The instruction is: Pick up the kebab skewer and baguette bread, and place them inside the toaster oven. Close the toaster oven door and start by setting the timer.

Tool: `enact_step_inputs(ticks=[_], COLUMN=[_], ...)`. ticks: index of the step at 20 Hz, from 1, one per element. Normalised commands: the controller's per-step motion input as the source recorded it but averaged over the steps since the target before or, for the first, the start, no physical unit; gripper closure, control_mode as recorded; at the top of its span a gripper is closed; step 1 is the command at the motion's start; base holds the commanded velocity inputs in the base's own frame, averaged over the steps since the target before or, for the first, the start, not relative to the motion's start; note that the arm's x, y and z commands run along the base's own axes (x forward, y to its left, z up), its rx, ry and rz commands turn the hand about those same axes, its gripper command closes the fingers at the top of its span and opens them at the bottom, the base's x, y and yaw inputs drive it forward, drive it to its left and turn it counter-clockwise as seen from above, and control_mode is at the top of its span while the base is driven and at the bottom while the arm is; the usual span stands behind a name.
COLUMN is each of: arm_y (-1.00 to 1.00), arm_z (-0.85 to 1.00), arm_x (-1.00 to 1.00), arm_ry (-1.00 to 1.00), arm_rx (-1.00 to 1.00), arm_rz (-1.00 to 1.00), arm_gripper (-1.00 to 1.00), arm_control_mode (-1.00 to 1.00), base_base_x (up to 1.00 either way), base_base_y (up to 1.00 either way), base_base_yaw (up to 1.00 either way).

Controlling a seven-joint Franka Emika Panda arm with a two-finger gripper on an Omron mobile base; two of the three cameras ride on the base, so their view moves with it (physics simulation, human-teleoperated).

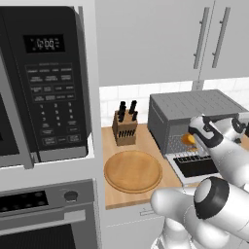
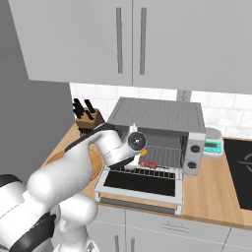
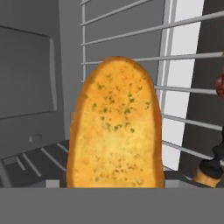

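- The fingertips could not be made out in any view, so I cannot tell whether the jaws were released or clasped the baguette bread.
- The loaf stood right before the hand camera, over the wire rack inside the toaster oven.
- The kebab skewer lay on the same rack, just beside it.
- Judgement: let go fully, then withdraw straight out above the dropped toaster oven door, clear of the skewer.

White arm — dark joints
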Motion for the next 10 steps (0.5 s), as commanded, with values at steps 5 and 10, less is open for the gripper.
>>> enact_step_inputs(ticks=[5, 10], arm_y=[-0.02, 0.00], arm_z=[0.00, 0.02], arm_x=[0.00, 0.00], arm_ry=[0.00, 0.00], arm_rx=[0.01, 0.01], arm_rz=[0.00, 0.00], arm_gripper=[-1.00, -1.00], arm_control_mode=[-1.00, -1.00], base_base_x=[0.00, 0.00], base_base_y=[0.00, 0.00], base_base_yaw=[0.00, 0.00])
